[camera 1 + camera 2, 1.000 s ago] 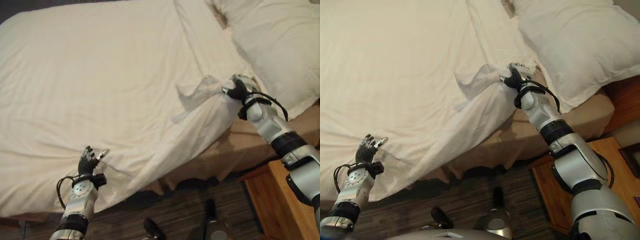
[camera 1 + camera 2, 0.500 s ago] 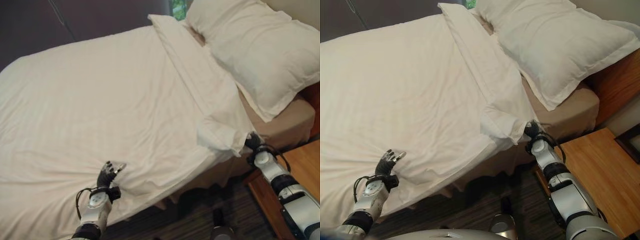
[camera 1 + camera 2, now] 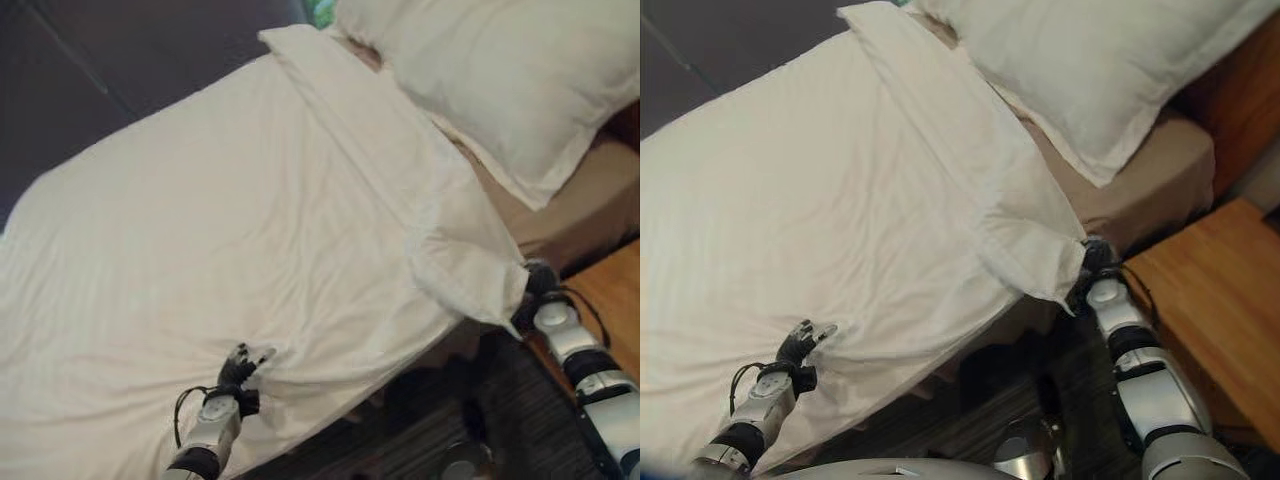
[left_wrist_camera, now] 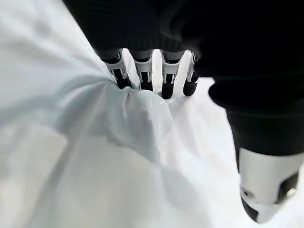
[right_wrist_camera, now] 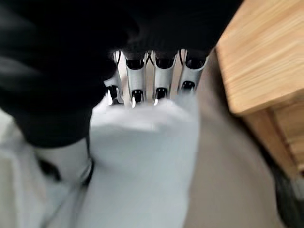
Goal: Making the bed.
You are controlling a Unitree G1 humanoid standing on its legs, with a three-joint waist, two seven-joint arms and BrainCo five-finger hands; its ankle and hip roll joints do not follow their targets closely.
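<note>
A white duvet (image 3: 250, 200) covers the bed, its folded top band running up toward a large white pillow (image 3: 500, 70). My right hand (image 3: 536, 287) is at the bed's near side, just off the mattress edge, partly open at the duvet's corner (image 3: 470, 275), which hangs in a drooping flap. The right wrist view shows its fingers (image 5: 161, 76) curled over white cloth (image 5: 142, 156). My left hand (image 3: 238, 372) sits on the duvet's lower side edge, its fingers (image 4: 142, 76) spread against a bunched fold (image 4: 123, 123), with creases spreading from it.
The tan mattress (image 3: 585, 195) is bare beneath the pillow. A wooden nightstand (image 3: 1210, 300) stands right beside my right arm. Dark floor (image 3: 420, 440) runs along the bed's near side, and a dark wall (image 3: 120, 70) lies beyond the far side.
My right hand has drawn the duvet corner off the top of the bed toward the mattress edge, flattening the bunched fold. The camera has shifted. My left hand keeps its place on the duvet.
</note>
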